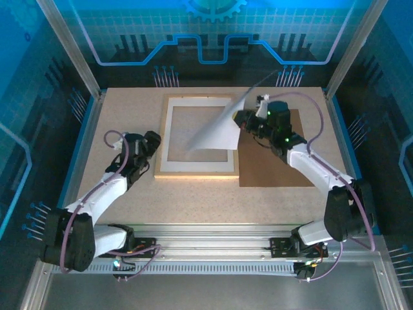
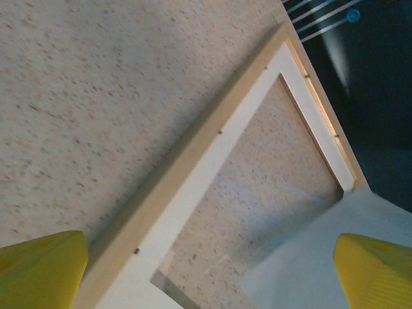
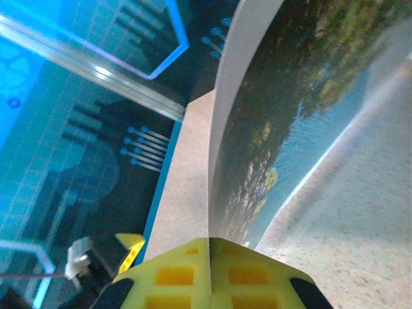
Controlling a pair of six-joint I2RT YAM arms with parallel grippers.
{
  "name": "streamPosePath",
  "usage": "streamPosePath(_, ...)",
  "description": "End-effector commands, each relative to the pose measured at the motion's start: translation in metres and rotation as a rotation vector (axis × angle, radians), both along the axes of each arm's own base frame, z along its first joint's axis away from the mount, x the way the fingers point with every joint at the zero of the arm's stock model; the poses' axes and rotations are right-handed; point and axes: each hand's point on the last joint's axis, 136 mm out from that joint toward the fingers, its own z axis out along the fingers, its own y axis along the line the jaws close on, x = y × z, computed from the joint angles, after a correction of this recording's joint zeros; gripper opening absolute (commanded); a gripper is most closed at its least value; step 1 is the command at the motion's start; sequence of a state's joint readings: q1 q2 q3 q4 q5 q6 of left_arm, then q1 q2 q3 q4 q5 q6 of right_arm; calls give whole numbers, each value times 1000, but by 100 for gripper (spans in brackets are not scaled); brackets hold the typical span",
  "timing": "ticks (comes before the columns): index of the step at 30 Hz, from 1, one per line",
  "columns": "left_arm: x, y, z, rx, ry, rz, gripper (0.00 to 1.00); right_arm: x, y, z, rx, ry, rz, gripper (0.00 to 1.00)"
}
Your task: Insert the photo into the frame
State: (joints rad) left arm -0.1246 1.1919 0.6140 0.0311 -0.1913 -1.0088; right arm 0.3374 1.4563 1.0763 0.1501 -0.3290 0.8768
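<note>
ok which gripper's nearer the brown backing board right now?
Right. The right gripper, shut on the photo, is above the backing board's far left corner. The left gripper, open, sits by the frame's left edge, the whole frame between it and the board.

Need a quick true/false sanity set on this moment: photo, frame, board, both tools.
1. The right tool is shut on the photo. True.
2. The photo lies flat inside the frame. False: it is lifted and tilted, white back up, over the frame's right side.
3. The left tool is open. True.
4. The left tool grips the frame. False: it sits by the frame's left edge, clamping nothing.
5. The brown board lies left of the frame. False: it lies flat to the right of the frame, under the right arm.
</note>
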Motion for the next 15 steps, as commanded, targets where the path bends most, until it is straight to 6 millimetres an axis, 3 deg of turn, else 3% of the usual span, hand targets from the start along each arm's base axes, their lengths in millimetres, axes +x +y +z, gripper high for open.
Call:
streamPosePath(1,-11,8,-21,-20,67,-46,99,-6,29,19,-28,-11,168,0)
streamPosePath(7,-14,28,-31,-44,89,-8,99,5,78,59,32,-46,339,0)
streamPosePath(15,-20,43,-41,-58,112,36,99,1,143,70,50,-82,525,0)
